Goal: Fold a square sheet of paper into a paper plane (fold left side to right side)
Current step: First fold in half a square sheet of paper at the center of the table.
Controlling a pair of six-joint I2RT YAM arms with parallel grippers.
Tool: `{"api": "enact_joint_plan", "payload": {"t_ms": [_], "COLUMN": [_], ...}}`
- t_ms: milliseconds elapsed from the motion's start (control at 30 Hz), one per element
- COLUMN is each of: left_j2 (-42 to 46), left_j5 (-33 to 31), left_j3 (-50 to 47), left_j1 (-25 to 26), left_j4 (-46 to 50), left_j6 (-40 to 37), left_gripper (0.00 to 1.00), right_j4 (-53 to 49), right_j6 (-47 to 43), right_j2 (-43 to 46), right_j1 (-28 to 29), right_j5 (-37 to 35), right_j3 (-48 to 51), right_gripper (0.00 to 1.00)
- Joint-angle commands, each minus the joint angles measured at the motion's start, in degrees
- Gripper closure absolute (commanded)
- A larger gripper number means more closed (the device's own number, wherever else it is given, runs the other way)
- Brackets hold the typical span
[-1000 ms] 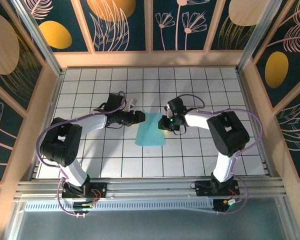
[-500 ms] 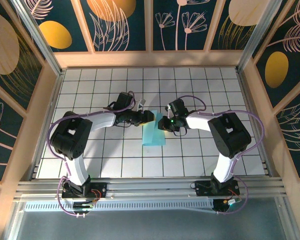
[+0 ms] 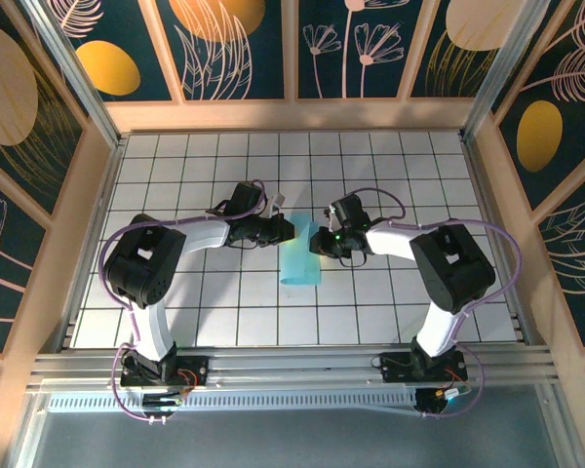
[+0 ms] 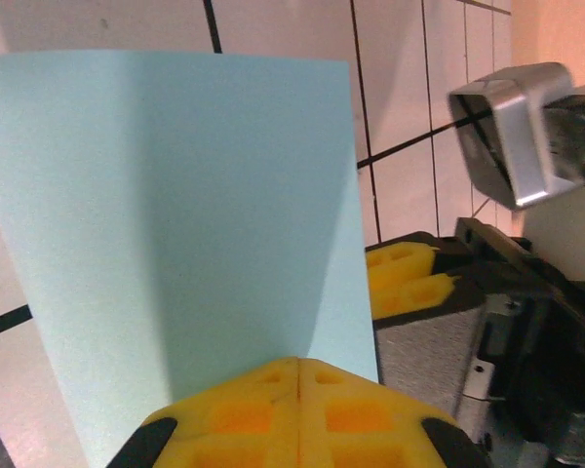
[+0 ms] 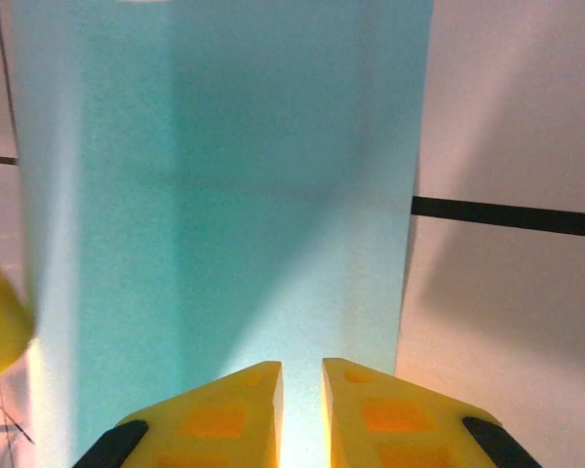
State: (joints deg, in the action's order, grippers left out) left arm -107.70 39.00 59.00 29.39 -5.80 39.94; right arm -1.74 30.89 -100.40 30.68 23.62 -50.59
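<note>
The square sheet of paper (image 3: 299, 258) is light cyan and lies at the table's middle, its left side lifted and curled over toward the right. My left gripper (image 3: 289, 229) is at the sheet's far left corner. In the left wrist view its yellow tips (image 4: 300, 363) meet with no gap, and the paper (image 4: 195, 195) fans out from them. My right gripper (image 3: 319, 240) faces it from the right. Its tips (image 5: 301, 369) stand a narrow slit apart over the paper (image 5: 224, 175). The two grippers are almost touching.
The white tiled table (image 3: 390, 312) has free tiles all round the sheet. Wooden walls (image 3: 497, 195) close in the sides and back. A metal rail (image 3: 292, 366) with both arm bases runs along the near edge. The right gripper's yellow fingers (image 4: 405, 278) sit close beside the paper.
The left gripper moved right, carrying the paper's left side over so the sheet looks narrower, and its jaws closed. The right gripper stayed almost in place.
</note>
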Motion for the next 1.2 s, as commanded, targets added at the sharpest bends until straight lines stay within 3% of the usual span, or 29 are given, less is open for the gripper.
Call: {"api": "enact_joint_plan", "payload": {"t_ms": [0,200,367,467,800,967,1167], "left_j2": [-1.1,-1.0,-0.7,-0.7,-0.9,-1.0,-0.3], "left_j5": [-1.0,-1.0,-1.2,-1.2,-1.1,-1.1,-1.0], "left_j3": [0.9,0.9,0.8,0.8,1.0,1.1,0.8], "left_j1": [0.3,0.4,0.4,0.5,0.7,0.8,0.8], "left_j4": [-0.2,-0.1,0.1,0.4,0.0,0.0,-0.6], "left_j6": [0.0,0.1,0.1,0.1,0.1,0.2,0.7], "left_gripper": [0.97,1.00,1.00,1.00,1.00,1.00,0.98], "right_j4": [1.0,2.6,13.9,21.1,28.7,29.9,30.5], "right_j6": [0.8,1.0,5.4,9.1,13.2,13.9,14.7], "right_j2": [3.9,10.3,14.6,12.6,4.3,3.0,2.3], "right_j1": [-0.8,-4.5,-6.3,-5.6,-2.1,-1.8,-1.7], "right_j5": [-1.0,0.5,9.8,14.7,17.1,17.4,17.3], "right_j3": [1.1,5.4,11.0,12.2,10.1,10.5,10.7], "right_gripper": [0.81,0.65,0.43,0.38,0.42,0.51,0.71]}}
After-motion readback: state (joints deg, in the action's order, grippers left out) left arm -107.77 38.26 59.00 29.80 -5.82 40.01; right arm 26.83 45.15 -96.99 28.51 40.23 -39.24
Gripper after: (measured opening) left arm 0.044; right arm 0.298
